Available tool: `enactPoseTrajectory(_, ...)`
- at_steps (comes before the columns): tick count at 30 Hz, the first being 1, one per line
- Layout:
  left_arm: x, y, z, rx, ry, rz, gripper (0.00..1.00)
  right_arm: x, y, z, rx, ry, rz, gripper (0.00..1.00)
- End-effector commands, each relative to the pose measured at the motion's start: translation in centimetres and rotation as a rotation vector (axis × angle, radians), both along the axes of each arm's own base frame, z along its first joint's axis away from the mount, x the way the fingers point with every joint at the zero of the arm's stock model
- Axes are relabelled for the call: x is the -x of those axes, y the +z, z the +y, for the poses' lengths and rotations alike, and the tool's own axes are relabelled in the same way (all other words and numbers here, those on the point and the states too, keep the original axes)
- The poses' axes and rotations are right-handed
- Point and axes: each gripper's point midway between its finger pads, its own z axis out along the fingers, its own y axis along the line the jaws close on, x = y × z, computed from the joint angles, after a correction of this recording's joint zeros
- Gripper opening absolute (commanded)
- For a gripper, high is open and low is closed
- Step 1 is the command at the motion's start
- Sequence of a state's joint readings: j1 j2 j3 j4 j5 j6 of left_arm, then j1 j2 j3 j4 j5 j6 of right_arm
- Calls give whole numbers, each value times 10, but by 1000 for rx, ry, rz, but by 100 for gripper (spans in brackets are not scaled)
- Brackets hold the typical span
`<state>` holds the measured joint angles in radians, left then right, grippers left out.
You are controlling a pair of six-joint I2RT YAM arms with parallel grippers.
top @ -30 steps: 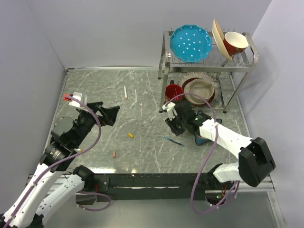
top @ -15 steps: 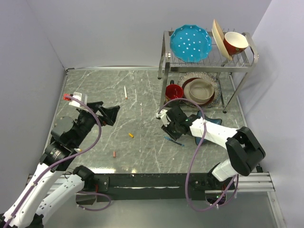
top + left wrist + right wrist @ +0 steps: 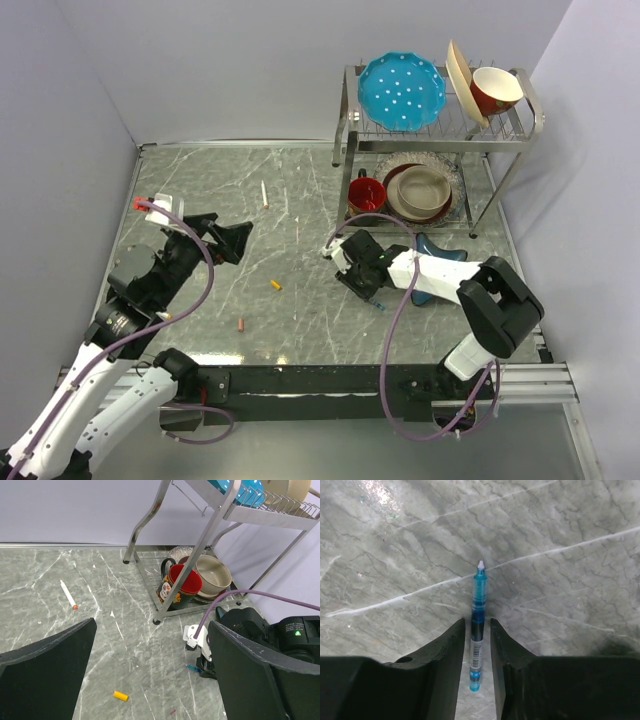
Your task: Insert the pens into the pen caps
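The right pincer (image 3: 477, 624) sits low on the grey marbled bench (image 3: 200, 190). It is narrowly parted astride the blue-teal stick pen (image 3: 479, 600), which lies right of the bench's middle, with thin gaps either side. The left pincer (image 3: 151, 626) hangs spread wide near the left edge.

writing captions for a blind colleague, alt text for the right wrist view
A blue-teal pen lies on the grey marbled table, its white tip pointing away, with the right pincer straddling it closely.
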<state>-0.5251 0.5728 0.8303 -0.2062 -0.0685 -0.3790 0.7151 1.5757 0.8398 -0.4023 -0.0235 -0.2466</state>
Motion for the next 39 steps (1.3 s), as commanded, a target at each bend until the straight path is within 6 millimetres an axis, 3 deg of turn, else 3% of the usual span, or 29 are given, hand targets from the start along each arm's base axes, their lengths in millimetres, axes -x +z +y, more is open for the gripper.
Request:
enactPoseTrajectory(1,-2,4,0,19,8,-4,99,-1,-11,5,26,-8,10,32)
enactPoseTrajectory(3,-3,2,1,54,27,43,97,-1,-12,7,29,-4,15,24)
enactPoseTrajectory(5,-1,-12,1,62,35,121,95,-4,-11,7,36,-16,-4,13)
enactPoseTrajectory(6,2,-19,-2,92,23,163,94,-6,-9,8,26,-22,-16,2)
enactPoseTrajectory(7,4,-25,-4,100,11,192,93,-12,0,12,-6,-50,-52,0)
enactPoseTrajectory(11,17,-55,-15,185,-53,280,87,-25,39,37,-173,-117,-122,0)
enactPoseTrajectory(15,29,-64,-28,285,-132,310,80,-25,83,66,-367,-172,-156,0)
enactPoseTrajectory(16,29,-66,-29,293,-138,315,79,-21,100,78,-447,-180,-159,0)
enactPoseTrajectory(18,28,-73,-35,298,-159,336,77,-10,117,93,-543,-158,-147,0)
enactPoseTrajectory(19,27,-74,-38,299,-171,342,77,-7,140,104,-637,-162,-173,0)
enactPoseTrajectory(20,26,-76,-42,297,-184,353,77,4,150,113,-689,-130,-164,0)
enactPoseTrajectory(25,24,-64,-62,325,-286,333,75,24,201,135,-909,-121,-166,0)
enactPoseTrajectory(31,21,-64,-76,360,-357,302,70,37,226,145,-987,-108,-161,0)
enactPoseTrajectory(39,14,-88,-90,350,-387,343,67,47,237,152,-1071,-90,-130,0)
